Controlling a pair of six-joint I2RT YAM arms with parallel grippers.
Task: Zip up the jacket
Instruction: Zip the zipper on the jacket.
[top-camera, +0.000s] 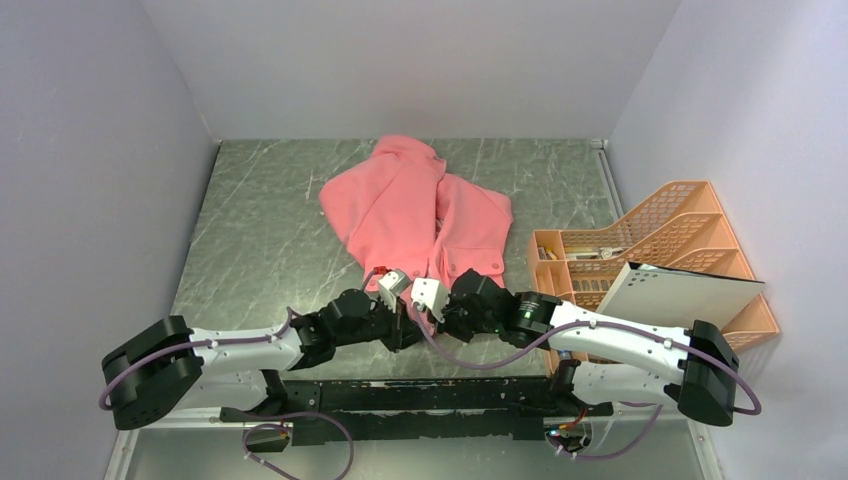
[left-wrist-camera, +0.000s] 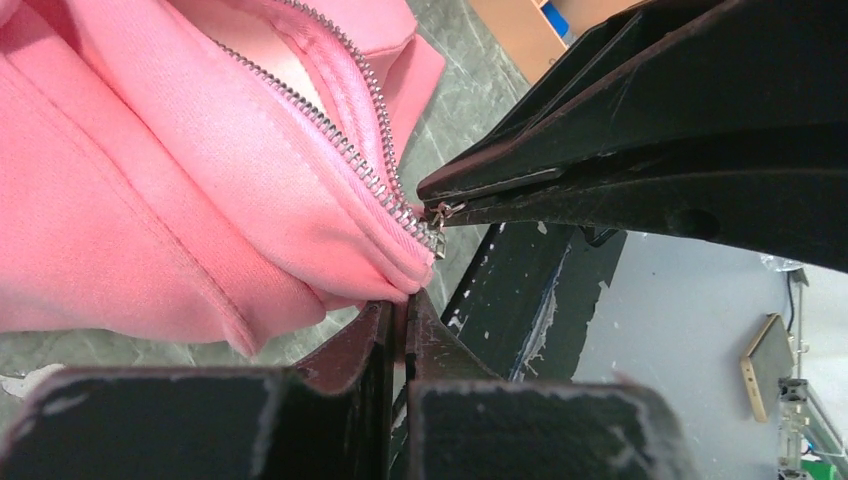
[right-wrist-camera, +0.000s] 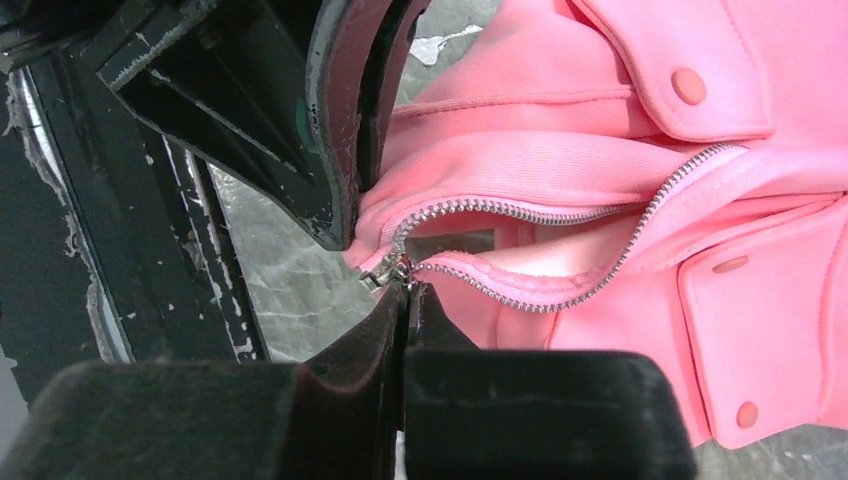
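The salmon-pink jacket (top-camera: 410, 210) lies on the marbled table, hem towards the arms, its front zipper (right-wrist-camera: 520, 210) open along most of its length. Both grippers meet at the hem. My left gripper (left-wrist-camera: 405, 297) is shut on the hem fabric just beside the zipper's bottom end; it shows in the right wrist view (right-wrist-camera: 340, 225) too. My right gripper (right-wrist-camera: 405, 287) is shut on the small metal zipper pull (right-wrist-camera: 385, 272), which sits at the bottom of the zipper. In the left wrist view the right gripper (left-wrist-camera: 432, 203) pinches the pull (left-wrist-camera: 438, 213). Chest pocket flaps (right-wrist-camera: 700, 70) show.
An orange plastic file organiser (top-camera: 640, 240) stands at the right of the table with a white board (top-camera: 680, 295) leaning in it. A black rail (top-camera: 430, 395) runs along the near edge. Grey walls close in the left, right and back.
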